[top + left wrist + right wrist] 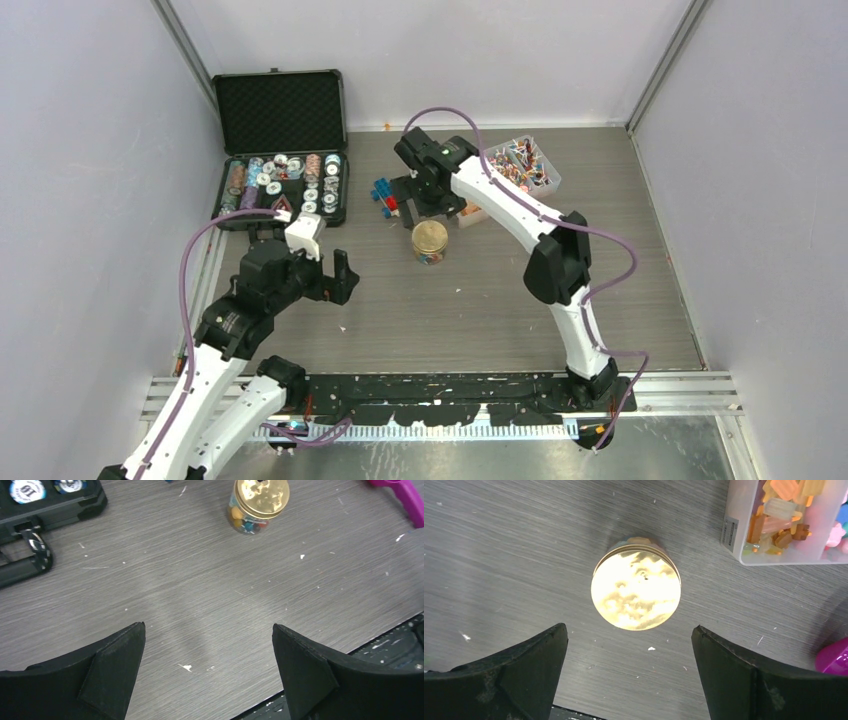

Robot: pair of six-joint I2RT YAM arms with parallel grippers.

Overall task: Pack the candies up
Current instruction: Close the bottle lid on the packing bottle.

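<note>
The candies (522, 160) lie in a clear tray at the back right; in the right wrist view they (781, 510) show as orange, pink and yellow pieces. A small glass jar (430, 241) with a shiny gold lid (636, 590) stands mid-table, with more coloured candies (247, 525) visible through its glass. My right gripper (428, 212) hangs open just behind and above the jar, and its fingertips (629, 627) hold nothing. My left gripper (335, 280) is open over bare table (207, 626), well to the left of the jar.
An open black case (285, 180) of round chips sits at the back left, its corner (50, 505) near my left gripper. A blue-and-red toy brick figure (384, 195) stands left of my right gripper. A magenta object (834, 657) lies right of the jar.
</note>
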